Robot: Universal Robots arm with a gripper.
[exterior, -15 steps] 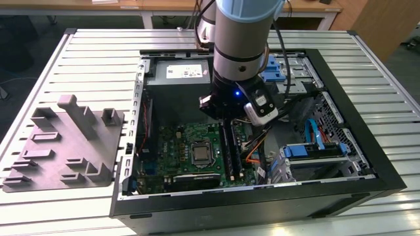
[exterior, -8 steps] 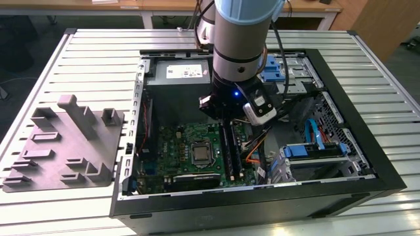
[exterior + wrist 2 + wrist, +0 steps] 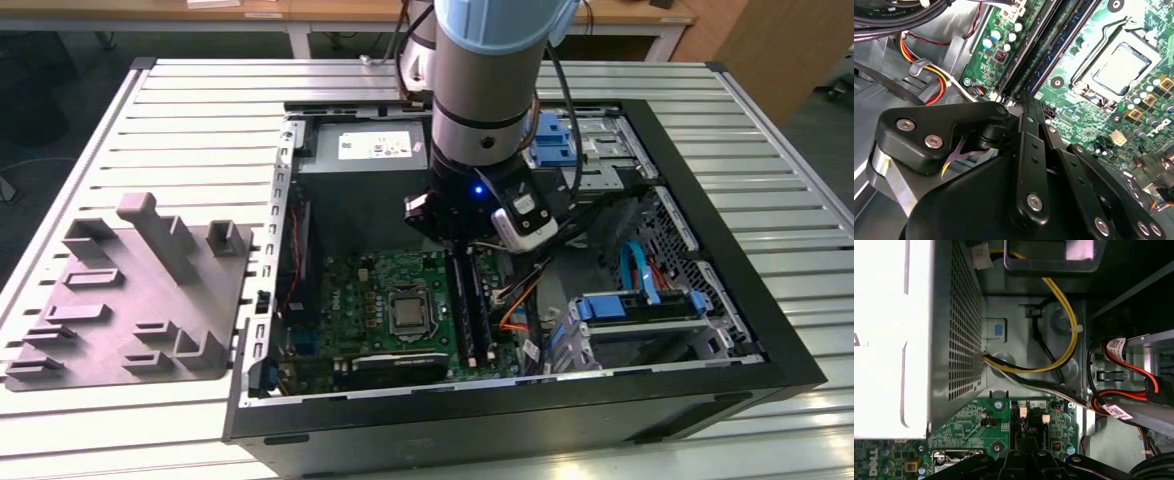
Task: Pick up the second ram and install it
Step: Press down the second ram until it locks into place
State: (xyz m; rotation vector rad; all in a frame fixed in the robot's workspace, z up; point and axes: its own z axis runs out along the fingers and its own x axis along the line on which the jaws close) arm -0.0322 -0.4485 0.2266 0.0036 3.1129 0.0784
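The jaws of the gripper look drawn together, their black fingers meeting in a narrow point, and I cannot tell if anything is pinched between them. They hang low inside the open computer case, which lies on its side on the slatted tabletop, right over the end of the memory slots nearest the grey power supply. The second ram appears as a dark blue-green stick lying along the slots on the motherboard, just beside the processor socket, with its near end under the fingertips. A grey moulded tray sits on the tabletop toward the exterior view's left edge, apart from the case.
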